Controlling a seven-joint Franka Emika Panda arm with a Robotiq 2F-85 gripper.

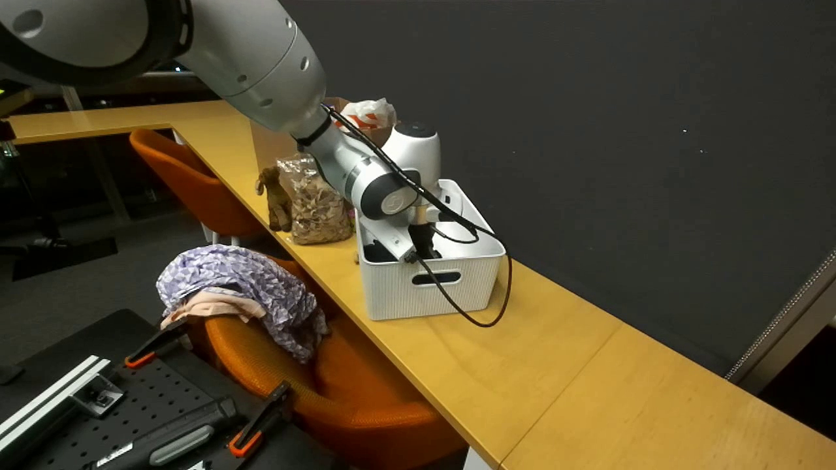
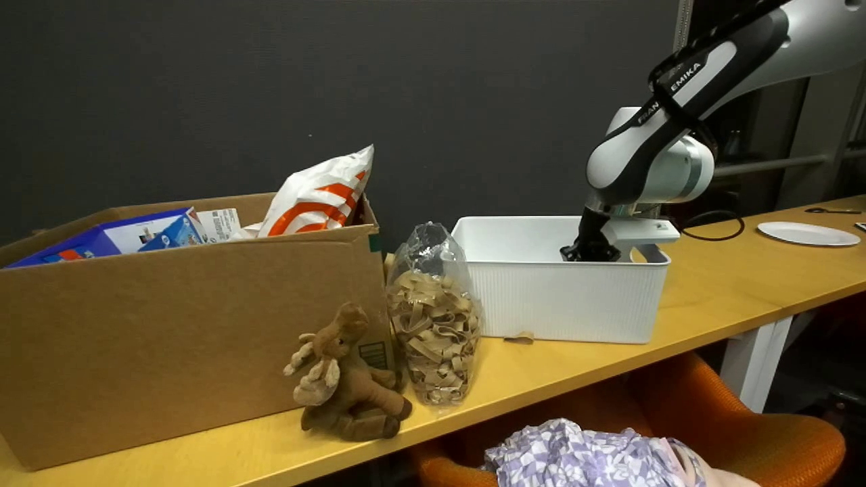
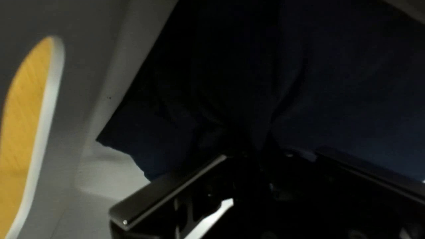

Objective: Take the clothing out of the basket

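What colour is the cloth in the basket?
The cloth is very dark blue, best seen in the wrist view.

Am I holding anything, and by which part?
Yes, it seems: the dark cloth inside the basket, pinched by the gripper at a bunched fold; how deep is too dark to tell.

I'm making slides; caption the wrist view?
Gripper shut on dark cloth inside the white basket, tabletop visible through a handle hole.

Looks like part office, part robotics lab. Reads as office by the long wood-toned table (image 1: 555,352), the plain dark wall (image 1: 588,130) behind and the orange shell chairs (image 1: 202,192) alongside; leans toward lab by the robot arm (image 1: 261,65) above that table and, in an exterior view, the perforated black board (image 1: 160,391) with metal rail (image 1: 49,401) and clamps (image 1: 247,444).
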